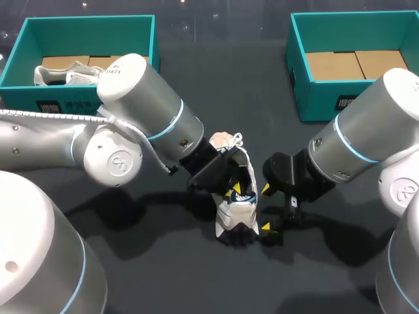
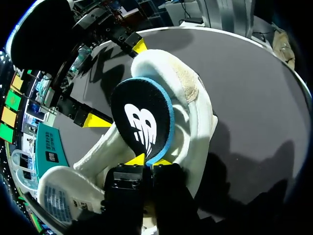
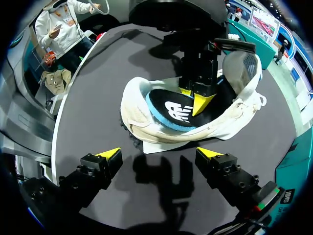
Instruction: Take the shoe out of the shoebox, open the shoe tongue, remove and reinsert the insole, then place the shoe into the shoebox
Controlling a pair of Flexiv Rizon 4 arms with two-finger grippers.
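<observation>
Insole [image 2: 142, 117], black oval edged blue, pinched by left tool [image 2: 149, 160] in white shoe [image 2: 195, 93].

The insole [image 2: 142, 120] pinched in the yellow-tipped left end effector [image 2: 149, 160] is black, blue-rimmed, white-marked; the shoe [image 2: 195, 98] around it cream-white, the counter [image 2: 254, 98] dark grey, the shoeboxes [image 1: 85, 36] teal.

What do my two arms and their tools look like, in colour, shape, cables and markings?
Both the left arm and right arm are thick silver-grey tubes with light-blue rings at joints and a swirl mark on a joint cap. A white braided cable follows the left arm. The left tool and right tool are black, blocky, with yellow wedge tips.
</observation>
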